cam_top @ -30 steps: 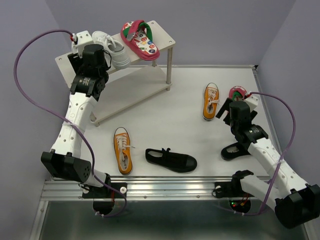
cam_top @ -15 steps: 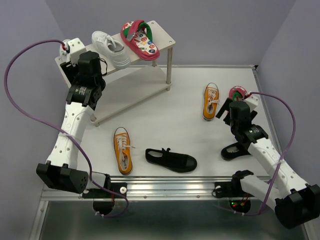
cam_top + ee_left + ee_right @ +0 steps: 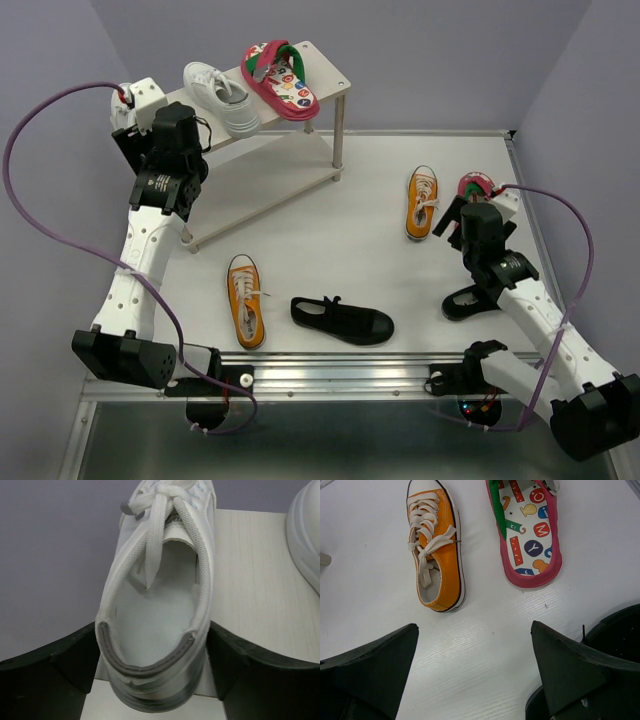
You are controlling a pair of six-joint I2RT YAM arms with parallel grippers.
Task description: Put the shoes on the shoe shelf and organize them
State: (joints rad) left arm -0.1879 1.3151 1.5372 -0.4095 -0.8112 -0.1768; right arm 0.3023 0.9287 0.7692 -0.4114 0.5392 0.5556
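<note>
Left arm: left gripper (image 3: 152, 630) is at the left end of the shoe shelf (image 3: 328, 68), top tier. Fingers (image 3: 60, 670) are spread wide, one on each side of the heel of the first white sneaker (image 3: 160, 580). Cannot tell whether the pads touch it. The sneaker sits upright on the top board, with its heel at the board's front edge and its toe pointing across the shelf, to the back.

The second white sneaker (image 3: 241, 113) is just beside the first, also on the top tier. The shelved flip-flop (image 3: 281, 78) lies next along, sole down and slightly skewed. Lower tier (image 3: 270, 175): no shoes visible on it.

Right arm: right gripper (image 3: 474, 627) hangs above the table (image 3: 350, 240) on the right side. Its fingers are wide apart with nothing between them. Ahead of it the far orange sneaker (image 3: 437, 565) and the loose flip-flop (image 3: 530, 535) lie side by side, apart, heels toward the gripper. The right black strap shoe (image 3: 615, 635) is next to the right finger, partly under the arm in the top view.

On the table near the front edge, the near orange sneaker (image 3: 245, 300) lies with the middle black strap shoe (image 3: 342, 320) to its right, close but not touching
</note>
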